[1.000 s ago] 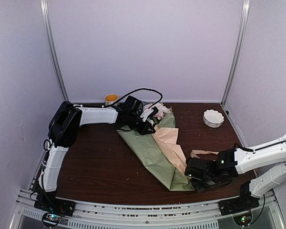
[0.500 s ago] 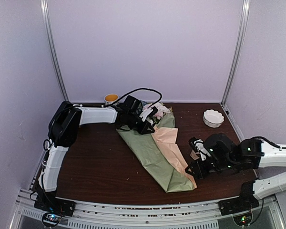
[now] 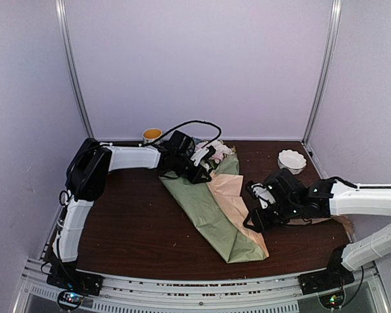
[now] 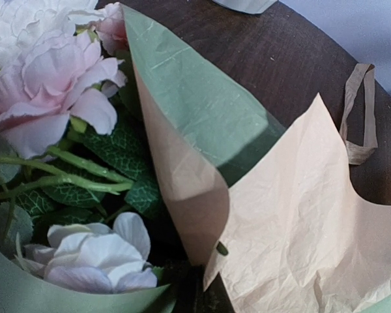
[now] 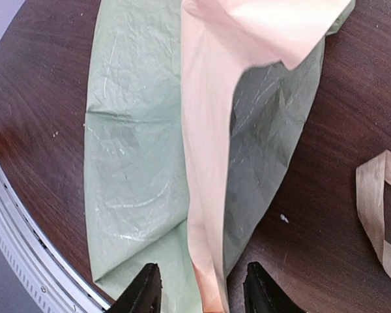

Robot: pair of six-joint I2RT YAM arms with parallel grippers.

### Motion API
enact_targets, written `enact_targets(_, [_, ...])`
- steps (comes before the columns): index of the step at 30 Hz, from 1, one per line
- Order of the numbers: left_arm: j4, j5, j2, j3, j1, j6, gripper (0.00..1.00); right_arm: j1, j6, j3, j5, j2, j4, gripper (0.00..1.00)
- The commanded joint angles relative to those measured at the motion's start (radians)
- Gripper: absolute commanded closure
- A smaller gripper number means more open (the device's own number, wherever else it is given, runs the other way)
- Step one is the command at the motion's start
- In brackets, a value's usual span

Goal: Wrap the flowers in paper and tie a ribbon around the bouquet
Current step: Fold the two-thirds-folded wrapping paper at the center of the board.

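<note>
At the left of the overhead view, the left arm runs up from the lower left corner and bends across toward the upper middle of the dark wooden table (image 3: 137, 215). A small yellow cup (image 3: 152, 135) stands at the back edge just behind it. The left gripper (image 3: 199, 168) sits at the wide end of the wrap with its jaws fully closed. Its fingers only just show at the bottom edge of its own camera's view, so I cannot tell whether any paper is pinched between them.

Right beside it are the flowers (image 3: 216, 152). Pink and white blooms and green leaves poke out at the upper middle, with the stems tucked inside.

The paper (image 3: 212, 208) lies around them as a long loose cone. It slants from the upper middle down to the lower right of centre, with the sage side outward. One tan flap is folded open along its right edge.

The right gripper (image 5: 202, 292) hovers over the narrow lower end of the cone. Its two fingers stand partly apart and grip nothing, and the tan fold edge shows in the gap below them.

To the right of the paper, the ribbon (image 5: 373, 202) lies in a loose loop on the bare wood, apart from the wrap.

A small white bowl (image 3: 291, 161) sits at the upper right of the table, and the right arm stretches in from the right edge.
</note>
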Motion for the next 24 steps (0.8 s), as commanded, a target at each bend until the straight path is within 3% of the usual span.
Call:
enact_targets(1, [-0.014,-0.012,-0.001,-0.021,0.022,0.013,1.00,-0.085,-0.041,0.054,-0.117,0.065,0.126,0.56])
enact_targets(10, [-0.028,-0.014,-0.001,-0.018,0.022,0.010,1.00,-0.324,0.001,0.213,-0.259,0.174,0.235,0.54])
enact_targets(14, [-0.035,-0.023,-0.005,-0.018,0.022,0.012,1.00,-0.358,-0.056,0.339,-0.299,0.290,0.165,0.54])
enact_targets(24, [-0.034,-0.016,-0.003,-0.021,0.021,0.025,1.00,-0.407,-0.067,0.491,-0.299,0.501,0.168,0.53])
